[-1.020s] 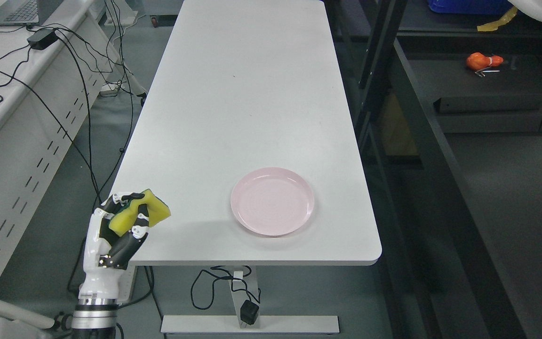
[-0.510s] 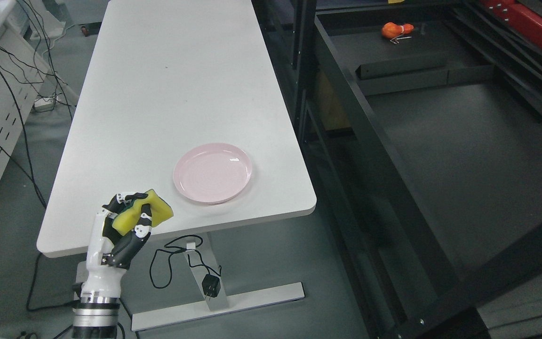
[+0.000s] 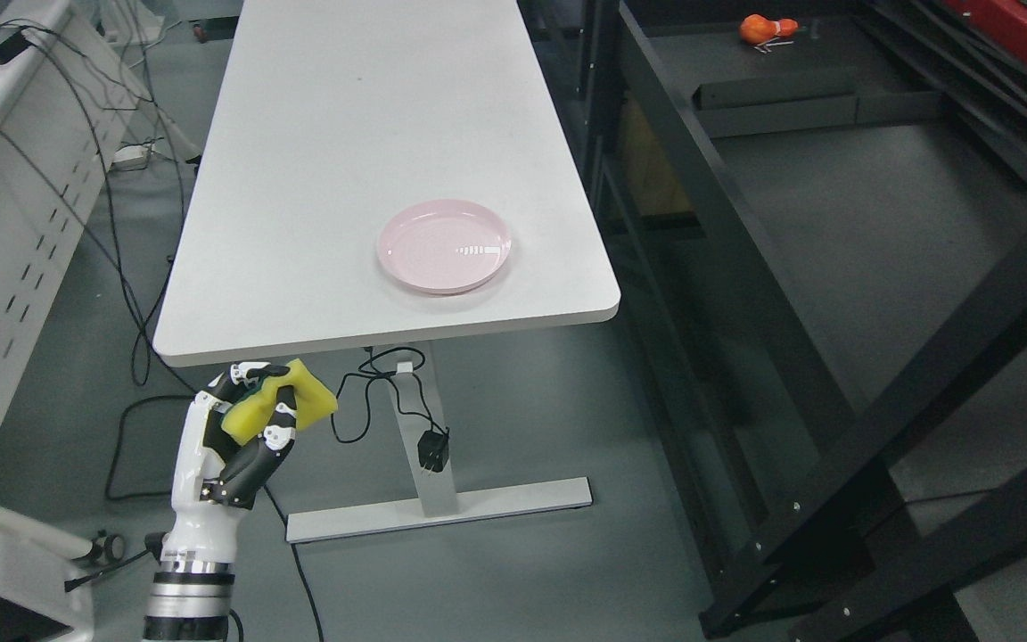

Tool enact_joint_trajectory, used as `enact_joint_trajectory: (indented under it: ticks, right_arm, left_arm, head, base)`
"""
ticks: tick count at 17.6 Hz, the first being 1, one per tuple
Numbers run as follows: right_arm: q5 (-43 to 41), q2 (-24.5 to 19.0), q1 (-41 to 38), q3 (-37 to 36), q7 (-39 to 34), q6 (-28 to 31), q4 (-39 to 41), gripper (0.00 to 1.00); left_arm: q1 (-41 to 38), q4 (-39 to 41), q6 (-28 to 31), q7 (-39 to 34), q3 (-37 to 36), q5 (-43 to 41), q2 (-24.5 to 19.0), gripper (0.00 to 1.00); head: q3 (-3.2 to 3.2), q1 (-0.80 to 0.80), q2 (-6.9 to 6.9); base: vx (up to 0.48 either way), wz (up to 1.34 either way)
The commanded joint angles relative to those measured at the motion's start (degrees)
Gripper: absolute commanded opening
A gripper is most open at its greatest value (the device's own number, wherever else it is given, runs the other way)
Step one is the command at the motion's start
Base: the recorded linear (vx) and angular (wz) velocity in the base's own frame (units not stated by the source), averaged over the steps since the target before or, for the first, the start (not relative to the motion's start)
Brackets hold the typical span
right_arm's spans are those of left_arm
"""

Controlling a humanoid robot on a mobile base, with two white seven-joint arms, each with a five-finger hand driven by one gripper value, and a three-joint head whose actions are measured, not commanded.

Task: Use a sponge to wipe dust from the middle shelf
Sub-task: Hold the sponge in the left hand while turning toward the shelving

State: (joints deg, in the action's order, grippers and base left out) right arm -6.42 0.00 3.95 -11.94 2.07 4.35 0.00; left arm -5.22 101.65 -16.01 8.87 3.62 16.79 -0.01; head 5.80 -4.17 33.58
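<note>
My left hand (image 3: pixel 250 419) rises from the lower left, its white and black fingers curled around a yellow sponge (image 3: pixel 280 406) with a green scrub side. It holds the sponge in the air, just in front of the white table's near edge. The black metal shelf unit (image 3: pixel 745 214) fills the right side, with a dark shelf surface (image 3: pixel 870 214) running into the distance. The hand is far to the left of the shelf. My right hand is out of the picture.
A white table (image 3: pixel 371 152) carries a pink plate (image 3: pixel 444 245) near its front right corner. An orange object (image 3: pixel 768 28) lies on the shelf at the back. Cables (image 3: pixel 121 223) hang beside a white desk on the left. A black plug (image 3: pixel 431 450) hangs by the table's leg.
The camera has turned and drawn back, so the table sits higher and the shelf frame looms at lower right. My left hand still holds the sponge the same way, now off the table's front edge.
</note>
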Motion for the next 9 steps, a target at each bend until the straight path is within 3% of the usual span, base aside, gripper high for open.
enact_joint_trajectory:
  ticks: [1,9]
  right_arm:
    - [0.0,1.0,0.0,0.0,0.0,0.0,1.0,1.0]
    - [0.0,1.0,0.0,0.0,0.0,0.0,1.0,1.0]
  left_arm:
    - [0.1,0.0,-0.3,0.0,-0.8,0.0,-1.0,0.0]
    - [0.3,0.0,-0.3,0.0,-1.8,0.0,-1.0,0.0]
  head:
    - [0.0,0.0,0.0]
    - [0.0,0.0,0.0]
  base:
    - [-0.245,0.5]
    - [-0.247,0.36]
